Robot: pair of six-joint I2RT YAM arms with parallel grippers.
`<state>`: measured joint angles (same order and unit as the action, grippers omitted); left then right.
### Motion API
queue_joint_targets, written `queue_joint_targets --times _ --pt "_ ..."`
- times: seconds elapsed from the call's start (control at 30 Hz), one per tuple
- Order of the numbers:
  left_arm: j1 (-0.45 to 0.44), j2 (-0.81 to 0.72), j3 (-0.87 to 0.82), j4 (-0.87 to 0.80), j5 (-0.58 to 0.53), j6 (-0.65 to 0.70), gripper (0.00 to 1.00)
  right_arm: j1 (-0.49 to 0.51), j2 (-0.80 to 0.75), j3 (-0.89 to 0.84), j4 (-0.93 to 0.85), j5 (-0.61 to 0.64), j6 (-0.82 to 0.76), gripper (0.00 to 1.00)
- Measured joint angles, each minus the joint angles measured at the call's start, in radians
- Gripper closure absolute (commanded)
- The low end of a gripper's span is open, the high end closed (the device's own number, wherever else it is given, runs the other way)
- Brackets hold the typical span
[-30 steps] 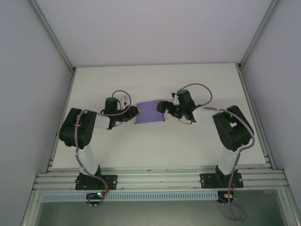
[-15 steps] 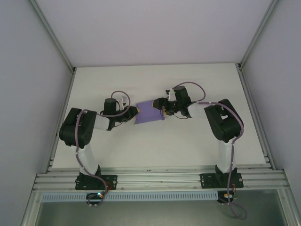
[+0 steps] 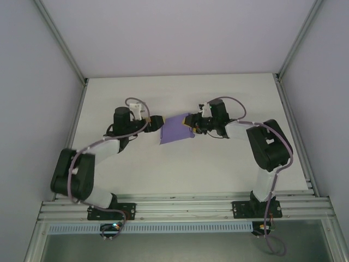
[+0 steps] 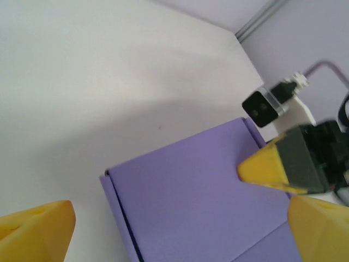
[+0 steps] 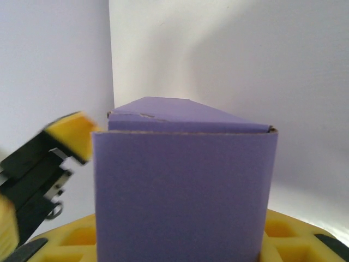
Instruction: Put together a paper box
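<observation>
The paper box (image 3: 175,130) lies near the middle of the big white table (image 3: 218,164), with lots of bare table all around it. The table's back edge and both side edges, where the grey walls (image 3: 32,109) stand, are well apart from the box. So is the metal rail (image 3: 185,206) at the near edge. The left arm (image 3: 82,169) reaches in from the left and the right arm (image 3: 267,147) from the right, so the box sits between the 2 of them. The left gripper (image 3: 157,123) is just beside the box's left edge. Its 2 yellow fingers (image 4: 35,229) are spread wide with nothing in them. The right gripper (image 3: 190,120) pinches the box's right end: 1 fingertip (image 4: 264,166) lies on the purple top and a yellow pad (image 5: 294,240) is under the box. A second ago the left gripper was squeezing the left edge. Now it has let go, and the left arm's elbow has swung down toward the near-left corner.
</observation>
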<state>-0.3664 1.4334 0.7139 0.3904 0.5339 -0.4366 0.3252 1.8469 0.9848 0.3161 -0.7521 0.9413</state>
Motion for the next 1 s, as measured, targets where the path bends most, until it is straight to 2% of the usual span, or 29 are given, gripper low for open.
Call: queue_joint_targets --times 0.17,0.27,0.47,0.6,0.83,0.93,1.0 --pt "-0.298 -0.206 0.041 -0.201 -0.254 0.440 0.00 -0.064 -0.049 0.000 -0.105 -0.062 0.107 0.59" --pt "-0.393 -0.245 0.042 -0.303 -0.331 0.634 0.00 -0.095 -0.051 0.000 -0.163 -0.118 0.166 0.57" --pt "-0.445 -0.190 0.111 -0.516 -0.470 0.861 0.00 -0.107 -0.060 0.000 -0.256 -0.228 0.247 0.57" --pt "-0.481 -0.142 0.158 -0.579 -0.520 0.972 0.00 -0.107 -0.068 0.010 -0.299 -0.274 0.279 0.58" --pt "-0.491 -0.066 0.194 -0.603 -0.584 1.097 0.00 -0.106 -0.068 0.017 -0.298 -0.334 0.352 0.57" --pt "-0.491 -0.046 0.219 -0.602 -0.593 1.122 0.03 -0.106 -0.068 0.016 -0.274 -0.352 0.407 0.56" --pt "-0.491 -0.045 0.220 -0.594 -0.607 1.133 0.10 -0.106 -0.068 0.016 -0.250 -0.363 0.433 0.55"
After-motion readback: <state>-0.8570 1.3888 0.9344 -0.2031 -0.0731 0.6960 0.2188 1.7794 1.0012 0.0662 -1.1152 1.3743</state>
